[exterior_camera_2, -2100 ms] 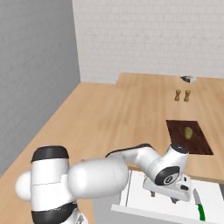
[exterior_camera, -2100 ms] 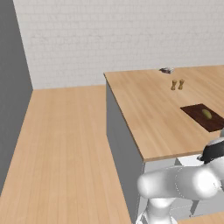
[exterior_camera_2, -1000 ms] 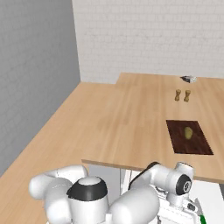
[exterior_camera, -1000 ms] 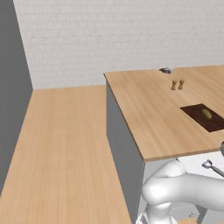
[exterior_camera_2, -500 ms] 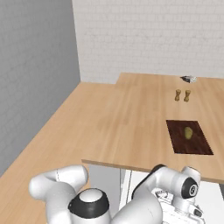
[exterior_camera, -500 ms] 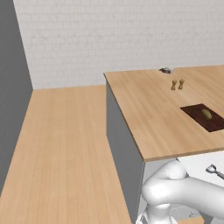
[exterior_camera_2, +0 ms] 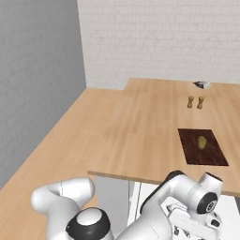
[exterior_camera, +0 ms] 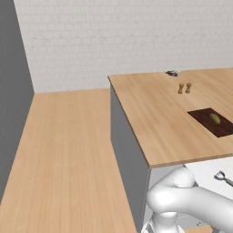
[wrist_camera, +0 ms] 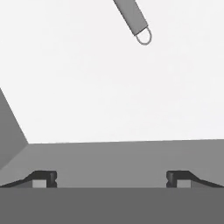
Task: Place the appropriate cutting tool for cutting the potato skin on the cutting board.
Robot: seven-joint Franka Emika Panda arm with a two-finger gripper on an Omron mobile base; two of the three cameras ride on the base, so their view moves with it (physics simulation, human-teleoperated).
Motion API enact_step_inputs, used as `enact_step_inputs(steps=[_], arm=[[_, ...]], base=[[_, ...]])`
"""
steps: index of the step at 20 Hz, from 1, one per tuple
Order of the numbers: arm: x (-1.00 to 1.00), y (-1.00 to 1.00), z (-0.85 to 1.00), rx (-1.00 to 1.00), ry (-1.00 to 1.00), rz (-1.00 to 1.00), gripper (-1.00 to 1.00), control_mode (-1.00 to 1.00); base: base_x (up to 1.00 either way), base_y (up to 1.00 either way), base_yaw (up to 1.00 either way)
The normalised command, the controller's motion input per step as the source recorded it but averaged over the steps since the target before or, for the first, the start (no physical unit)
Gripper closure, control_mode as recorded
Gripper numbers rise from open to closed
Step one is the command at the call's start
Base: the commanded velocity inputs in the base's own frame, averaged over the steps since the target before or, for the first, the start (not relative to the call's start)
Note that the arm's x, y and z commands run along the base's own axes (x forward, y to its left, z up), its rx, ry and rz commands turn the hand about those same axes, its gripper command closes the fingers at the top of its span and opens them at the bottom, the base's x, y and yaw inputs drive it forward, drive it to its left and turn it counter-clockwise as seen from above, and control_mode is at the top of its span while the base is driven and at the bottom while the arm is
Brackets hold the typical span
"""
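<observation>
Below the front edge of the desk (exterior_camera: 159,136), our arm has swung down into the white drawer space over the last two seconds; a moment back the wrist was up near the desk's lip, and now it sits well under it. Moving rightward in the left base view, the cutting board (exterior_camera: 214,122) lies on the desk with the potato (exterior_camera: 215,119) on it, both where they were, and the two tan shakers (exterior_camera: 184,88) stand beyond them. At the far right edge, low down, the cutting tool (exterior_camera: 224,178) lies on the white drawer floor. From the hand camera the peeler shows ahead at the top, well apart from our fingers (wrist_camera: 43,177), which stand wide open and hold nothing. We judge the reach is on, the grasp not yet made.
</observation>
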Motion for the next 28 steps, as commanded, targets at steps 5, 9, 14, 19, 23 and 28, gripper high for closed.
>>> enact_step_inputs(steps=[5, 9, 14, 19, 23, 28], arm=[[0.33, 0.0, -0.01, -0.13, -0.08, 0.07, -1.0, -1.0], [0.3, 0.0, -0.31, -0.13, -0.1, 0.14, -1.0, -1.0], [0.2, 0.0, -0.31, -0.04, -0.01, 0.2, -1.0, -1.0], [0.24, -0.02, -0.05, 0.0, 0.0, 0.14, -1.0, -1.0], [0.28, -0.02, -0.13, 0.01, 0.0, 0.1, -1.0, -1.0], [0.31, -0.02, -0.22, 0.04, 0.0, 0.06, -1.0, -1.0]], base=[[0.0, 0.0, 0.0], [0.0, 0.0, 0.0], [0.0, 0.0, 0.0], [0.0, 0.0, 0.0], [0.0, 0.0, 0.0], [0.0, 0.0, 0.0]])
